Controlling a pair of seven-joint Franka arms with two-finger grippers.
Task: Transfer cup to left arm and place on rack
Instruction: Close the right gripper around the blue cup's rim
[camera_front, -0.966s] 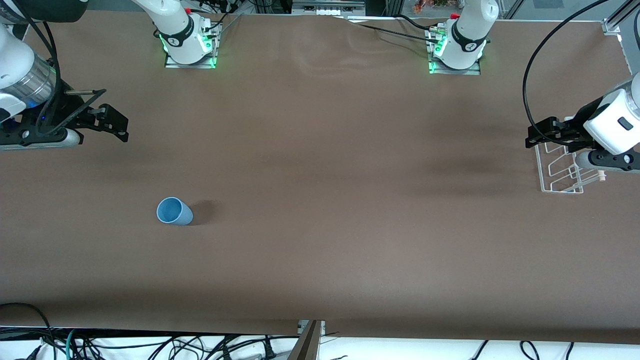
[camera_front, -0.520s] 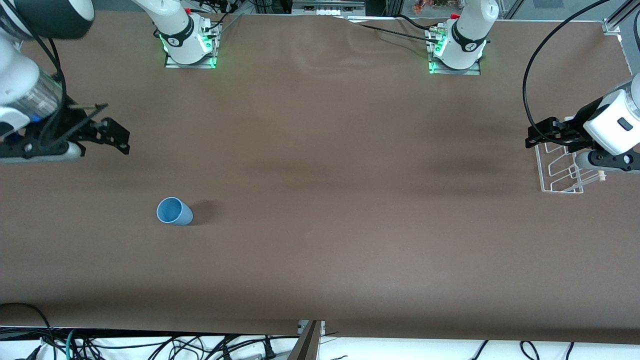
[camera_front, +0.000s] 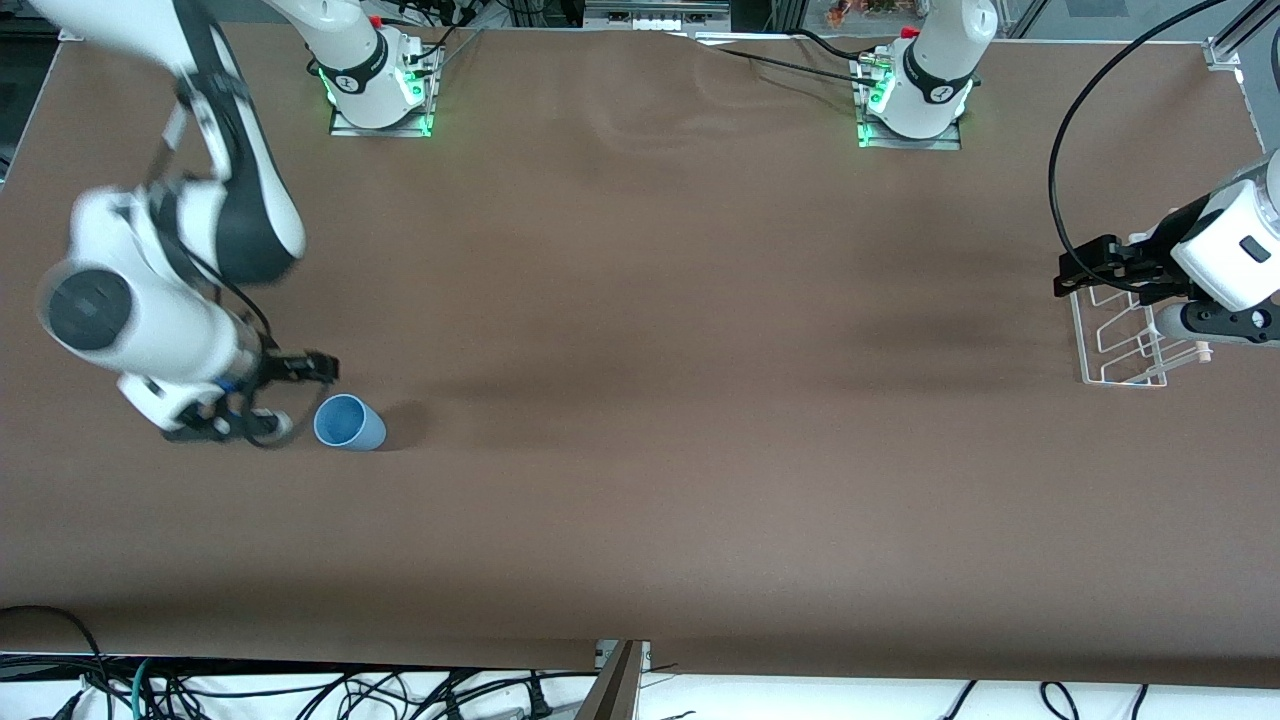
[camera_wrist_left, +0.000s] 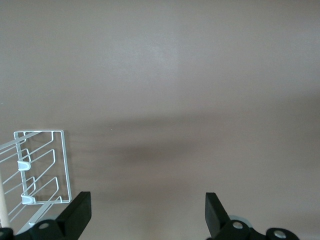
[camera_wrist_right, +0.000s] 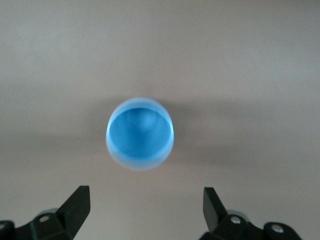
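Right wrist view is showing the right gripper (camera_wrist_right: 144, 210) hanging wide open and empty just short of the upright cup (camera_wrist_right: 140, 133), still above it and lined up with it, while the left gripper (camera_wrist_left: 145, 212) is waiting open beside the rack (camera_wrist_left: 37, 172).

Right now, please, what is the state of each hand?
Left hand: open, empty, over the white wire rack.
Right hand: open, empty, beside the small light-blue plastic cup.
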